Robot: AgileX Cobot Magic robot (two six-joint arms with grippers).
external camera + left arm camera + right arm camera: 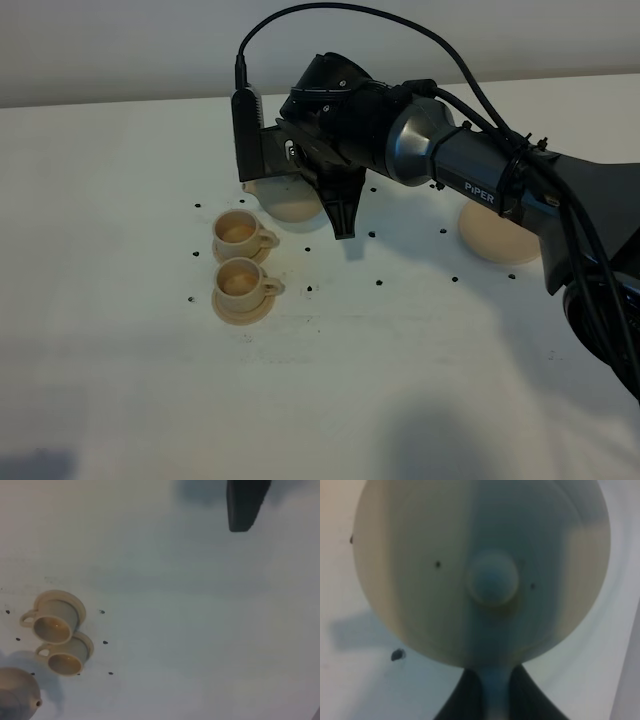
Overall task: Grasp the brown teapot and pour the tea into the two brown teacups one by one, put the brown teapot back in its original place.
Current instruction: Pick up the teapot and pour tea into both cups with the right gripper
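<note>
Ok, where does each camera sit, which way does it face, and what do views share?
Exterior high: high off the arms, looking down on the table; shows the right arm, its hand on the teapot.
Left wrist: on the left arm, looking down at the cups and the teapot's edge; only a dark blurred part, unclear whose.
Right wrist: on the right arm, close on the teapot's lid; its fingers flank the handle.
Shared: teapot in all three; cups in the first two.
</note>
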